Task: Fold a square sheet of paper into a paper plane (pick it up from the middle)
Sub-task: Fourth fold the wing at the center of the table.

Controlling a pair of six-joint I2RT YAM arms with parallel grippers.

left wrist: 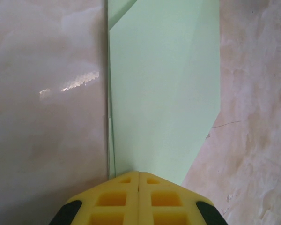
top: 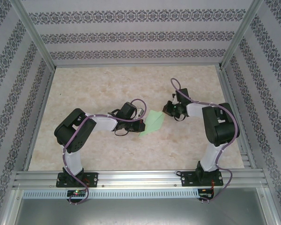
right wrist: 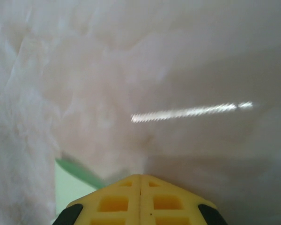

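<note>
**Both claws closed beside the folded green paper**

The paper plane (top: 153, 122) lies flat on the marble-patterned surface (top: 107, 84), roughly at its middle, between the two arms. It is a pale green sheet folded into a long shape that narrows to a point. From above, the point faces near and left, and the broader end faces far and right.

The left claw (top: 140, 126) sits at the pointed end of the paper. In the left wrist view its yellow fingers (left wrist: 117, 197) are pressed together with only a thin seam between them. Their tips stand over the paper's tapered end (whether they press on it or hover just above, I cannot tell). From there the paper plane (left wrist: 164, 93) stretches away, with a straight folded edge on its left and a small triangular flap at the far left corner.

The right claw (top: 170, 110) is just beside the paper's far right end. Its fingers (right wrist: 117, 201) are also brought together, and they are over bare surface. A sliver of the green paper (right wrist: 72, 187) shows to their left in the right wrist view.
</note>
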